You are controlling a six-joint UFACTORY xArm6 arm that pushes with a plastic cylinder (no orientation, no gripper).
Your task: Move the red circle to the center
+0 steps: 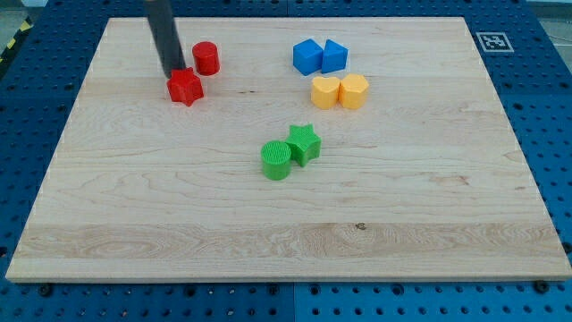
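Observation:
The red circle (206, 57) stands near the view's top left on the wooden board (286, 224). A red star (185, 87) lies just below and left of it. My tip (172, 71) is at the end of the dark rod, touching the red star's upper left edge and a short way left of the red circle.
Two blue blocks (307, 55) (334, 55) sit side by side at the top centre. A yellow heart (324, 91) and a yellow hexagon (354, 90) lie below them. A green circle (276, 160) and a green star (304, 142) touch near the centre.

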